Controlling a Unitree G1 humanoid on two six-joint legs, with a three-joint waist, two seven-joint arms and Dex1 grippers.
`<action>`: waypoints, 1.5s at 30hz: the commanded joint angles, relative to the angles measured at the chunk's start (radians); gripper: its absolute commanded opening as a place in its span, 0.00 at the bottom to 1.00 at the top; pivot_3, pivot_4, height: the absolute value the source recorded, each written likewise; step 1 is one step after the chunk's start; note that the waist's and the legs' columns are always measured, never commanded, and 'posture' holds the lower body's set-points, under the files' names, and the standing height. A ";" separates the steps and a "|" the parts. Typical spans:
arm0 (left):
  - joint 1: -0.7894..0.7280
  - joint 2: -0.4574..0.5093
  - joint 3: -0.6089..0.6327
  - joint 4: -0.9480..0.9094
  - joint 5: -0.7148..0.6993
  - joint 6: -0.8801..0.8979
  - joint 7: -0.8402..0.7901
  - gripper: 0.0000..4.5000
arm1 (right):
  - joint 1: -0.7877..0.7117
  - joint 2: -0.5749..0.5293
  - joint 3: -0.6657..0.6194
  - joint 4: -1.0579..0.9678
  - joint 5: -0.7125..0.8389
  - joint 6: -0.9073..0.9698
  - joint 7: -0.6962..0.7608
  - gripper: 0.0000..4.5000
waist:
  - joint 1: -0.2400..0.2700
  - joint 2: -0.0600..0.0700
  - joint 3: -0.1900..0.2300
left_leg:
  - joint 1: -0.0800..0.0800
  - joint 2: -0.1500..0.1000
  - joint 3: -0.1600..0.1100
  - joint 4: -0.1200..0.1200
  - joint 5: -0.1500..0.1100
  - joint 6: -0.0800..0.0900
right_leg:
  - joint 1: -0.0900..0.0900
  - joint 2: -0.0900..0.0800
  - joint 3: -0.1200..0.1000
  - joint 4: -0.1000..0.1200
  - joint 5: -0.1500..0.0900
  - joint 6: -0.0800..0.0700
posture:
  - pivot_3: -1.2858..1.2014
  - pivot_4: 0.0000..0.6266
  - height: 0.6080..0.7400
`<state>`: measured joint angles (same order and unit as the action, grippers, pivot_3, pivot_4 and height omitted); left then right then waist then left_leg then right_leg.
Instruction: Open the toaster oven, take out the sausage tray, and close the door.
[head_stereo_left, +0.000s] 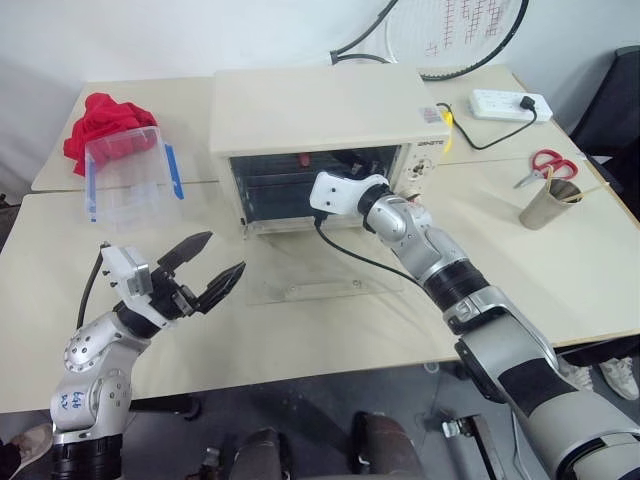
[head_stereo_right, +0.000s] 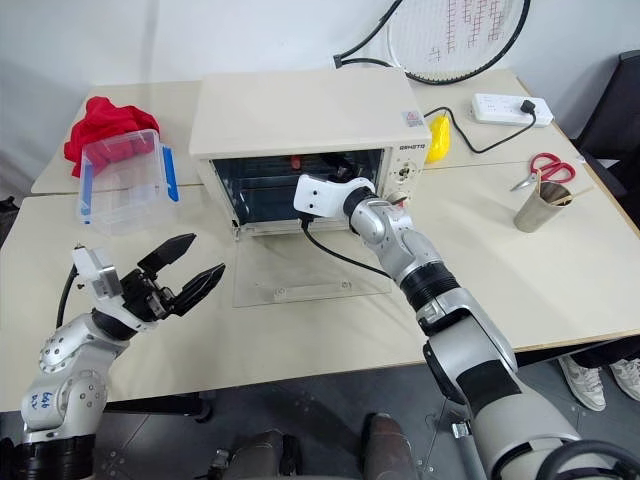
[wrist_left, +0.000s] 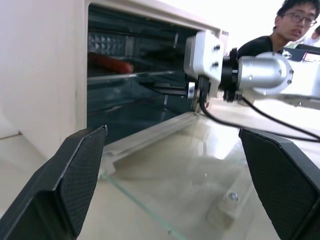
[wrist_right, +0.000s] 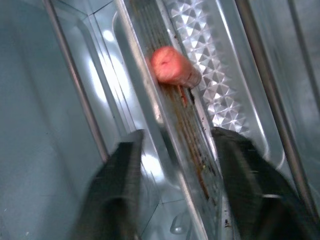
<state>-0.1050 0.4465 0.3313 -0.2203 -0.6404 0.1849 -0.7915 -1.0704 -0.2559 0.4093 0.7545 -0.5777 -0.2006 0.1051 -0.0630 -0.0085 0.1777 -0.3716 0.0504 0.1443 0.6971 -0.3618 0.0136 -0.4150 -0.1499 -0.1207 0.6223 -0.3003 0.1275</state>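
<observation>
Reaching inside the toaster oven (head_stereo_left: 320, 105), the right gripper (wrist_right: 175, 165) straddles the sausage tray's (wrist_right: 192, 125) rim, fingers partly apart; the left gripper (head_stereo_left: 205, 270) hangs wide open, empty, beside the lowered door (head_stereo_left: 325, 285); panel lettering unreadable.

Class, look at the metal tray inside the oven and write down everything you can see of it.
The tray is shallow, silvery metal, with a ridged bottom streaked with brown grease. One red sausage lies on it. It sits level inside the open oven, roughly midway up the cavity. The right end effector has reached into the oven, one black finger on each side of the tray's front rim; whether they already pinch it cannot be told. The glass door lies flat on the table in front.
</observation>
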 joint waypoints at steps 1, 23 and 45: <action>-0.022 0.012 -0.011 -0.006 -0.018 0.002 -0.015 1.00 | -0.035 -0.003 -0.007 -0.033 0.001 -0.029 -0.004 0.17 | -0.003 0.000 0.000 | 0.000 0.000 0.000 0.000 0.000 0.000 | 0.000 0.000 0.000 0.000 0.000 0.000 | 0.52 0.24 1.00; -0.456 0.051 -0.036 0.342 -0.015 0.037 -0.090 1.00 | -0.005 -0.071 -0.025 -0.181 0.012 -0.090 0.130 0.04 | -0.017 0.000 0.000 | -0.003 -0.001 -0.006 -0.004 0.000 0.000 | 0.000 0.000 -0.008 0.000 0.000 0.000 | 0.52 0.24 1.00; -0.493 0.072 -0.067 0.436 0.008 0.081 -0.197 1.00 | 0.535 -0.217 -0.097 -0.977 0.026 0.114 0.411 0.04 | 0.010 0.000 0.000 | -0.003 -0.001 -0.008 -0.001 0.000 0.000 | 0.001 0.000 -0.009 0.000 0.000 0.000 | 0.52 0.24 1.00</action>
<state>-0.5836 0.5056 0.2560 0.2170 -0.6358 0.2728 -0.9739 -0.5474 -0.4641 0.3432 -0.1338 -0.5737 -0.0856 0.5072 -0.0526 -0.0089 0.1779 -0.3745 0.0494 0.1368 0.6969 -0.3617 0.0131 -0.4139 -0.1497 -0.1300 0.6217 -0.3003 0.1276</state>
